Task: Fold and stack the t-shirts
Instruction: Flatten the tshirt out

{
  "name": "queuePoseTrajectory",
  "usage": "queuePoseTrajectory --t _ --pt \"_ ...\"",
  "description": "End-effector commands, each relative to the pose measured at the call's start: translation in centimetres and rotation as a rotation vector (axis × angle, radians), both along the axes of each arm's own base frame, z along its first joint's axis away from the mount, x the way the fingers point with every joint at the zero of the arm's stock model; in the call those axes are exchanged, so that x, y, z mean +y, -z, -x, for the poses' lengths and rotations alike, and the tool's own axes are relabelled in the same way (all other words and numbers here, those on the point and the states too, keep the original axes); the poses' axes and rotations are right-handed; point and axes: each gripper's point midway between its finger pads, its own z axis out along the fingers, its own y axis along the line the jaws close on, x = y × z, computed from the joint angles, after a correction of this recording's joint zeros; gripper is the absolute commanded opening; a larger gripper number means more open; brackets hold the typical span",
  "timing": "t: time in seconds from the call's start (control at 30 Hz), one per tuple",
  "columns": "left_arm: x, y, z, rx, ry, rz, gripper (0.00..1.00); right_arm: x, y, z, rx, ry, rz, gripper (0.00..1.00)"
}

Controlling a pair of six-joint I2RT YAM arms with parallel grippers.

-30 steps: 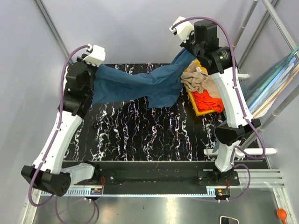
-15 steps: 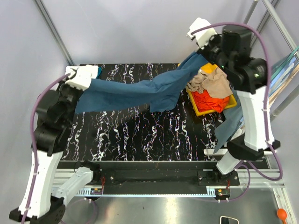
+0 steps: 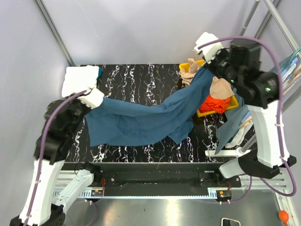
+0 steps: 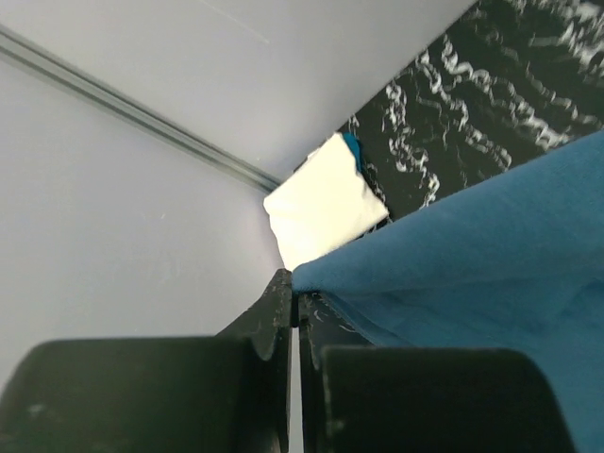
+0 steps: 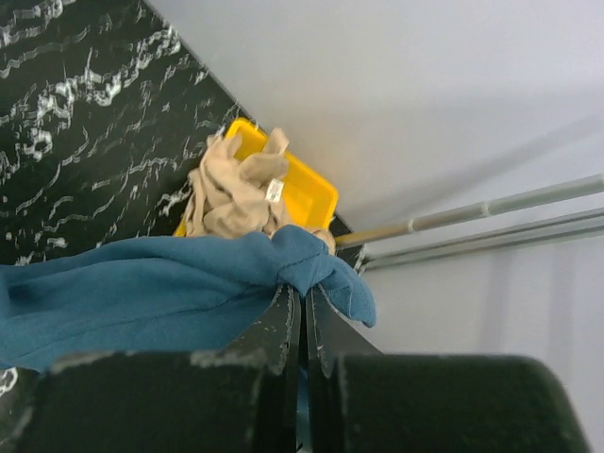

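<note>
Surface: a table (image 3: 141,141) topped in glossy black with white marble-like veining, filling the middle of the top view. Room: plain pale grey walls, a thin metal rail running diagonally at the upper left of the top view, and round metal poles (image 5: 491,212) at the right of the right wrist view. Teal-blue t-shirt (image 3: 141,120): soft matte cloth, lifted off the table and strung in a sagging band from the left centre of the top view to the upper right, its loose lower hem hanging toward the table. Left gripper (image 4: 294,288): black fingers pressed together on a taut corner of the teal-blue t-shirt, the cloth running away to the right of the left wrist view. Right gripper (image 5: 302,297): fingers pinched on a bunched fold of the same shirt, which wraps over the fingertips. White t-shirt (image 4: 326,198): folded to a flat square, lying at the table's far corner near the wall. Yellow bin (image 3: 207,113): rigid plastic, at the upper right of the top view, holding a crumpled tan t-shirt (image 5: 231,193) and a red-orange t-shirt (image 3: 218,102), both partly behind the teal cloth.
</note>
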Motion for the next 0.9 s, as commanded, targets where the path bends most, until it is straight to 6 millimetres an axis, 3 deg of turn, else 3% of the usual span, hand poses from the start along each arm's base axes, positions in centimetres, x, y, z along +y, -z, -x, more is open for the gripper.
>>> queuePoseTrajectory --t 0.0,0.1,0.17,0.2,0.23,0.27,0.3,0.33,0.37,0.4,0.43,0.47,0.5,0.53,0.57,0.63,0.67,0.73,0.87 --pt "0.8 4.5 -4.9 0.022 -0.079 -0.141 0.0 2.1 4.9 -5.0 0.042 0.008 0.073 0.0" --pt "1.7 8.5 -8.7 0.053 -0.135 -0.187 0.0 3.4 9.6 -8.4 0.105 0.013 0.097 0.0" --pt "2.9 12.5 -11.2 0.145 -0.179 -0.198 0.0 3.7 12.2 -10.3 0.15 0.017 0.099 0.0" --pt "3.8 13.1 -12.4 0.144 -0.211 -0.182 0.0 4.3 14.4 -11.9 0.19 0.02 0.104 0.0" --pt "3.9 16.0 -13.9 0.216 -0.212 -0.194 0.0 4.1 15.5 -12.9 0.21 0.032 0.107 0.0" --pt "4.1 16.7 -15.1 0.215 -0.222 -0.188 0.0 4.5 16.5 -13.9 0.22 0.029 0.103 0.0" --pt "4.3 19.8 -16.3 0.285 -0.227 -0.204 0.0 4.9 19.1 -15.2 0.268 0.036 0.116 0.0" --pt "4.6 21.0 -17.0 0.303 -0.242 -0.213 0.0 5.0 20.1 -16.1 0.281 0.041 0.116 0.0" --pt "4.6 21.2 -18.2 0.278 -0.253 -0.209 0.0 5.5 22.7 -17.3 0.323 0.046 0.127 0.0" --pt "4.7 23.9 -19.1 0.33 -0.261 -0.223 0.0 5.8 23.7 -17.8 0.337 0.045 0.13 0.0" --pt "5.1 24.6 -19.8 0.333 -0.288 -0.234 0.02 6.1 24.2 -18.6 0.341 0.049 0.127 0.0" --pt "5.2 24.1 -21.2 0.302 -0.307 -0.226 0.12 6.4 26.3 -19.3 0.378 0.055 0.133 0.0" --pt "5.6 26.1 -21.9 0.339 -0.341 -0.238 0.18 6.7 27.0 -19.6 0.39 0.053 0.132 0.0" --pt "5.8 26.3 -22.5 0.334 -0.36 -0.236 0.26 6.9 27.3 -20.0 0.392 0.052 0.127 0.0" --pt "5.9 25.6 -23.6 0.294 -0.382 -0.227 0.53 7.3 28.4 -20.3 0.415 0.049 0.121 0.0" --pt "6.2 26.2 -23.9 0.284 -0.409 -0.231 0.71 7.5 29.1 -20.3 0.428 0.042 0.117 0.0" --pt "6.3 25.9 -24.1 0.263 -0.414 -0.223 0.84 7.5 29.5 -20.3 0.438 0.043 0.117 0.0" --pt "6.4 25.0 -23.8 0.231 -0.428 -0.203 0.99 7.5 30.1 -20.0 0.451 0.041 0.121 0.0" --pt "6.3 23.5 -22.5 0.223 -0.424 -0.174 0.99 7.2 30.3 -19.5 0.445 0.041 0.125 0.0"
